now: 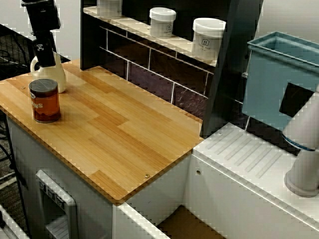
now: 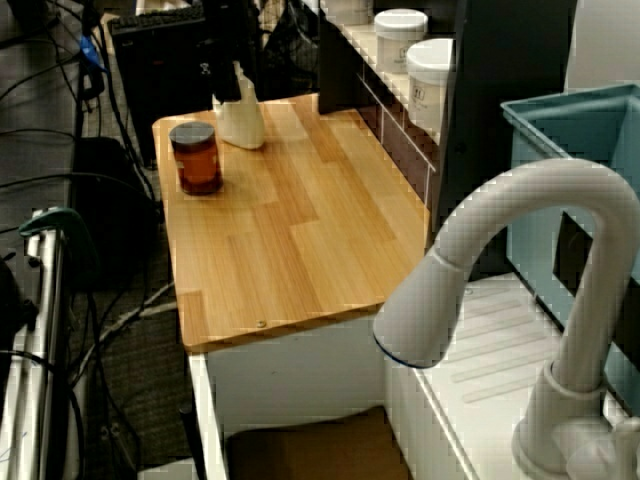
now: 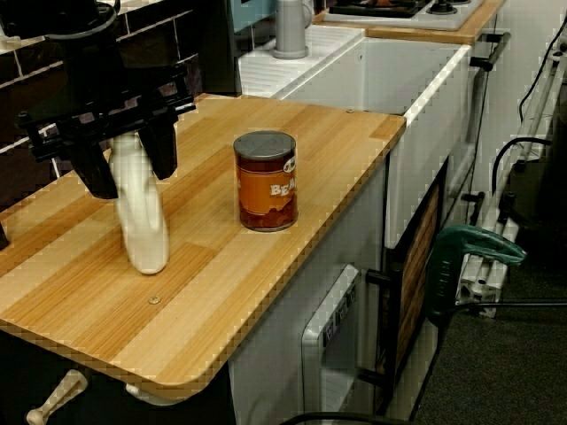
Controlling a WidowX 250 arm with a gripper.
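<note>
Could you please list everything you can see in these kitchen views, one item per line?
counter: one, light wood, next to the drainboard.
cream bottle: one, cream-white, upright on the counter.
bean can: one, orange-brown label and grey lid, on the counter, apart from the bottle.
jars: three, white, on the shelf.
bin: one, teal, behind the drainboard.
faucet: one, white, by the drainboard.
gripper: one, black, fingers closed on the bottle's top.

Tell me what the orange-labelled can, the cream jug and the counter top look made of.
Round orange-labelled can: likely metal, with a dull grey top and raised rim; printed wrap label.
Cream-white jug: ceramic or plastic, smooth and slightly shiny; cannot tell which.
Light counter top: wood or wood laminate, matt, with plank-striped grain.
</note>
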